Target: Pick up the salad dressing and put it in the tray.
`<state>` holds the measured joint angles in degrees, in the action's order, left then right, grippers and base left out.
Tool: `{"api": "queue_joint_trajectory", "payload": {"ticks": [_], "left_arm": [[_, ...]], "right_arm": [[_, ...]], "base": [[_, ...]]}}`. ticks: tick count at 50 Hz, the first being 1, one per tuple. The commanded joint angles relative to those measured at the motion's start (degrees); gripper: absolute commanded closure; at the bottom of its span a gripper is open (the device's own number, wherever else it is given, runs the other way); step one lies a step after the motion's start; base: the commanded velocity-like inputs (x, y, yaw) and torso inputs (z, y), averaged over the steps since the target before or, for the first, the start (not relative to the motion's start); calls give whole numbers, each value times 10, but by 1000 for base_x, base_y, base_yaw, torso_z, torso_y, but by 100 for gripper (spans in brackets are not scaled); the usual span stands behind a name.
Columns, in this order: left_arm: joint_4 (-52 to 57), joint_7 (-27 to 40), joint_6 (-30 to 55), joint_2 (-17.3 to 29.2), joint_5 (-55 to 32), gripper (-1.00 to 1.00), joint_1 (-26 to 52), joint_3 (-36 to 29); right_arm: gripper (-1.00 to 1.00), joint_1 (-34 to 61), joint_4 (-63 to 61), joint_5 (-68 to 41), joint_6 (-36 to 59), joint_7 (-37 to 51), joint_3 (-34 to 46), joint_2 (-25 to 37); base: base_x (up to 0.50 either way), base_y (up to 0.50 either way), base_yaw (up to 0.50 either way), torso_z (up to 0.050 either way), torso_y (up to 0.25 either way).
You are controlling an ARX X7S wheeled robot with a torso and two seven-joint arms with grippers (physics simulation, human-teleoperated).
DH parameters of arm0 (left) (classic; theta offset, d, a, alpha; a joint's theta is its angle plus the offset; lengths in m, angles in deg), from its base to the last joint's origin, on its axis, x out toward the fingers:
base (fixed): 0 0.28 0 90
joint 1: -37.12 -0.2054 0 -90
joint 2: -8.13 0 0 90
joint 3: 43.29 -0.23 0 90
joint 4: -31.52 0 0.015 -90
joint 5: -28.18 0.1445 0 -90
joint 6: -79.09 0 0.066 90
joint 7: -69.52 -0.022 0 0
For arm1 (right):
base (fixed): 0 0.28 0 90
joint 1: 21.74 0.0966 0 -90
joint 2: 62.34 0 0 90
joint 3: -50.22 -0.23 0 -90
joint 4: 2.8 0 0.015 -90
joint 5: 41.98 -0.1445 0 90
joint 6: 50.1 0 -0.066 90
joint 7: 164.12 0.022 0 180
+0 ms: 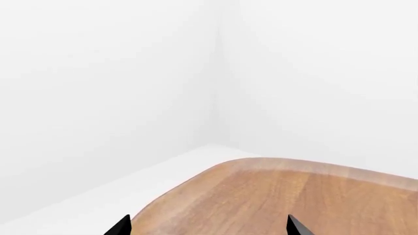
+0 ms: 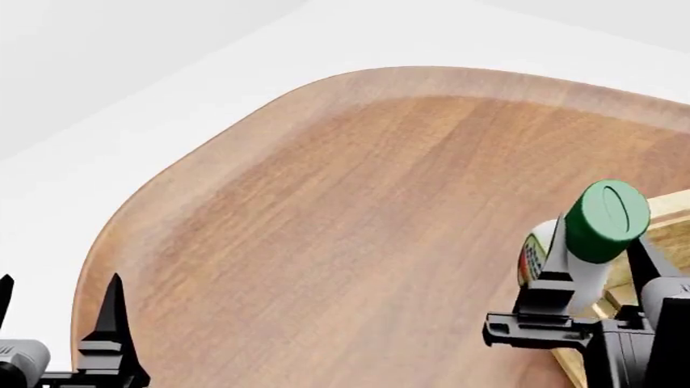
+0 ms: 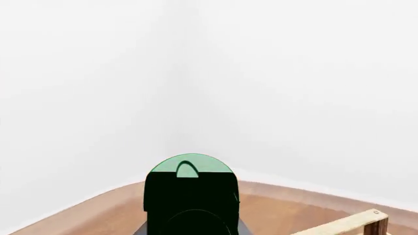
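The salad dressing [image 2: 587, 234] is a pale bottle with a green cap [image 2: 606, 210]. My right gripper [image 2: 591, 279] is shut on it and holds it upright above the table, at the near left edge of the tray [image 2: 674, 210]. In the right wrist view the cap [image 3: 191, 169] fills the middle and a corner of the light-wood tray [image 3: 353, 224] shows beside it. My left gripper [image 2: 60, 311] is open and empty over the table's front left edge; its two dark fingertips [image 1: 121, 226] show in the left wrist view.
The rounded wooden table [image 2: 356, 226] fills most of the head view, with white floor and walls beyond its edge. Only a small part of the tray is in view at the right edge.
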<state>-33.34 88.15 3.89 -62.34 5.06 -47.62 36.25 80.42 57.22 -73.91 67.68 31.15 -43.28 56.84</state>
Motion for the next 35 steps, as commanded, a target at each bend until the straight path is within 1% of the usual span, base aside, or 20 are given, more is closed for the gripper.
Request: {"api": "queue_joint_trajectory", "payload": {"ticks": [1, 12, 13, 17, 28, 29, 35], "left_arm": [[0, 1, 0, 2, -1, -100, 2, -2], [0, 2, 1, 4, -3, -100, 6, -3], [1, 3, 2, 5, -4, -100, 7, -2], [0, 3, 0, 5, -2, -100, 5, -4], [-1, 5, -3, 6, -3, -100, 3, -5], [-1, 5, -4, 6, -2, -100, 3, -5], [0, 6, -4, 6, -2, -100, 2, -7]], "right_arm": [[100, 38, 35, 12, 20, 44, -48, 2], [100, 81, 88, 27, 40, 74, -74, 22], [100, 94, 119, 34, 40, 84, -84, 22], [100, 107, 151, 47, 33, 91, -87, 25], [100, 183, 286, 97, 31, 100, -66, 52], [100, 186, 315, 106, 17, 98, -63, 51], [100, 194, 386, 113, -34, 83, -71, 45]], "base": [[0, 0, 0, 0, 0], [0, 0, 0, 0, 0], [0, 0, 0, 0, 0], [0, 0, 0, 0, 3], [0, 0, 0, 0, 0], [0, 0, 0, 0, 0], [0, 0, 0, 0, 0]]}}
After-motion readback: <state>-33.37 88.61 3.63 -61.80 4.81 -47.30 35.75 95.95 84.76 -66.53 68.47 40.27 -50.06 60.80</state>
